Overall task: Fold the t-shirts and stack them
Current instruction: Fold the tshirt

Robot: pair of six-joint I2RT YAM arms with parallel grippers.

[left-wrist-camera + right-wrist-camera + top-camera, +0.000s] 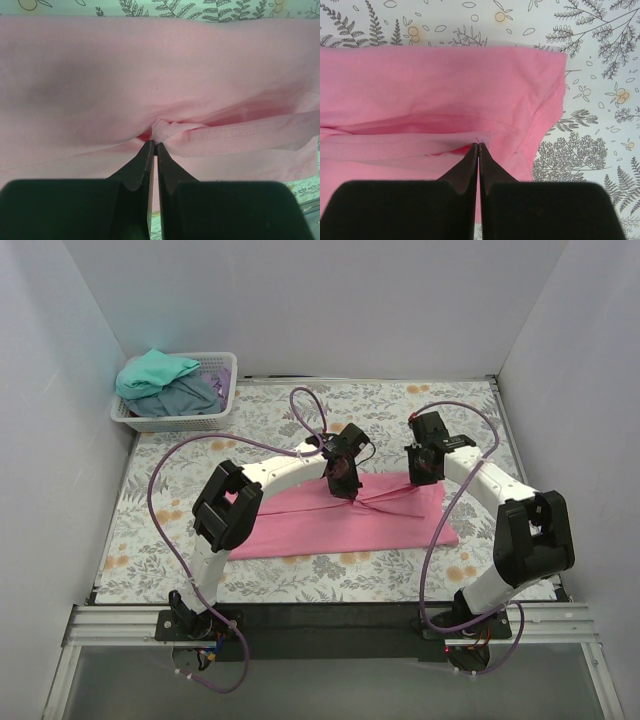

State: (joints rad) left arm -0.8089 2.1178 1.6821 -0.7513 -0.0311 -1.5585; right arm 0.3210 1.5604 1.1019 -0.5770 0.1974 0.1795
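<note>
Along the far side of the pink shirt point(330, 525), the left gripper point(154, 145) and right gripper point(478, 146) each clench its cloth.

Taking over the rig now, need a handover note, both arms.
Left gripper shut, pinching a fold of the pink shirt. Right gripper shut on it too.
Pink shirt lies partly folded mid-table.
Teal shirt, grey-blue shirt and purple shirt sit bunched in the basket.
Left to do: finish this fold, fold the other three, stack.
</note>
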